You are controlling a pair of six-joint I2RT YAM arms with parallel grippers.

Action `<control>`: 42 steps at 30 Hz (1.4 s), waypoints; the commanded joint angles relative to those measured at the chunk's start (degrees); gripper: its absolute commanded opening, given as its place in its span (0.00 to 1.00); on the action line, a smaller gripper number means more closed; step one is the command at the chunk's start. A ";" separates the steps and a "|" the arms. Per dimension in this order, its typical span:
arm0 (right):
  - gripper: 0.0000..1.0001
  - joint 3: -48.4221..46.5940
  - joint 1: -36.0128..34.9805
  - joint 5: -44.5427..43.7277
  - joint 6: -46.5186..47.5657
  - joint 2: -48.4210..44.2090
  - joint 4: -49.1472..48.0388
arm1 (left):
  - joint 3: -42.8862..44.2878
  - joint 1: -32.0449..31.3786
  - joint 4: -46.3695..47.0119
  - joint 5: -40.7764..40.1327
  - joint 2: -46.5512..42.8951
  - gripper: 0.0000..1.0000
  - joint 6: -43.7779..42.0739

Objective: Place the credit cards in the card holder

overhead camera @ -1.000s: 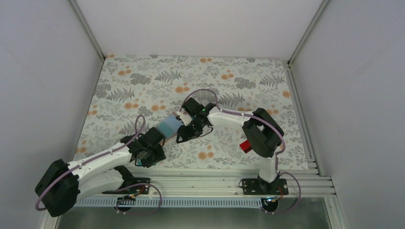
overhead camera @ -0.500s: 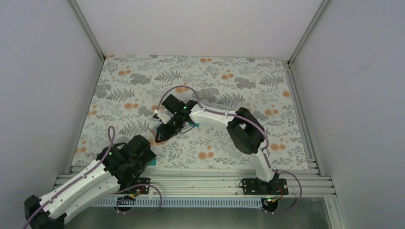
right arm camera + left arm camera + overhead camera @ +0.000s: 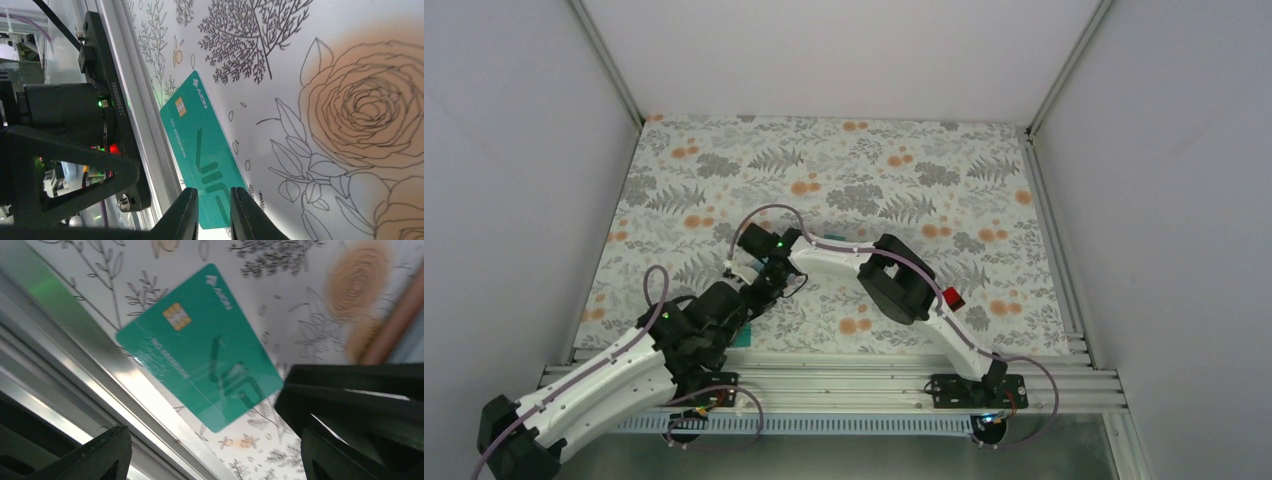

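One teal-green credit card (image 3: 200, 345) lies flat on the floral table, right beside the metal rail at the near edge. It also shows in the top view (image 3: 742, 338) and in the right wrist view (image 3: 205, 155). My left gripper (image 3: 215, 460) hovers over it with its jaws wide open and empty; in the top view the left gripper (image 3: 729, 318) is at the near left. My right gripper (image 3: 212, 200) is above the same card, with its jaws a narrow gap apart and nothing between them; it also shows from the top (image 3: 756, 285). The card holder and another teal card are partly in view.
The aluminium rail (image 3: 75, 365) runs along the near table edge, touching the card's side. The left arm's black body (image 3: 65, 125) stands close to my right gripper. A small red thing (image 3: 951, 298) shows beside the right arm. White walls enclose the table.
The left arm moved a little to the left. The right arm swung left and nearer, close to the left gripper. The pale flat thing between both grippers a second ago is still partly seen.
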State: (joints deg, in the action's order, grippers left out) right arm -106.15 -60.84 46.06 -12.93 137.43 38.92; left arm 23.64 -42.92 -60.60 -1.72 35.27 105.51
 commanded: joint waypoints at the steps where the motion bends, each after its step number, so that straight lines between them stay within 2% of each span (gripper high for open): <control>1: 0.17 0.25 -0.57 3.01 3.22 0.28 1.39 | -1.53 -0.08 -3.32 2.15 4.80 0.85 4.06; 5: 0.16 2.01 -0.51 3.09 4.43 -0.07 1.60 | -3.94 0.01 -0.89 0.70 4.81 0.85 5.11; 10: 0.16 1.57 -0.42 2.56 4.61 1.40 2.12 | -7.21 0.14 0.36 -1.59 0.85 0.81 9.75; 17: 0.15 -0.36 -0.19 3.60 5.01 2.26 2.73 | -7.20 0.55 1.80 -7.28 -0.18 0.75 14.20; 22: 0.14 -2.61 1.01 5.23 2.04 -0.02 -0.42 | -3.07 0.57 -1.34 -12.74 -1.28 0.73 14.51; 29: 0.11 -5.20 1.36 0.70 1.47 2.37 0.44 | -3.86 0.57 -0.97 -11.42 -1.03 0.72 15.50; 36: 0.08 3.58 -0.01 -1.96 2.70 1.61 -1.01 | -4.61 0.56 -1.13 -9.67 0.43 0.73 16.41; 42: 0.08 6.36 -2.10 -0.28 4.41 0.87 0.17 | -6.03 0.60 0.66 -9.22 1.00 0.74 17.58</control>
State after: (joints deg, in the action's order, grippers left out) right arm -102.59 -60.75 47.86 -10.52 137.88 37.30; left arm 18.44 -42.52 -58.78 -10.94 35.81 119.20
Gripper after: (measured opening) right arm 0.082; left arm 0.735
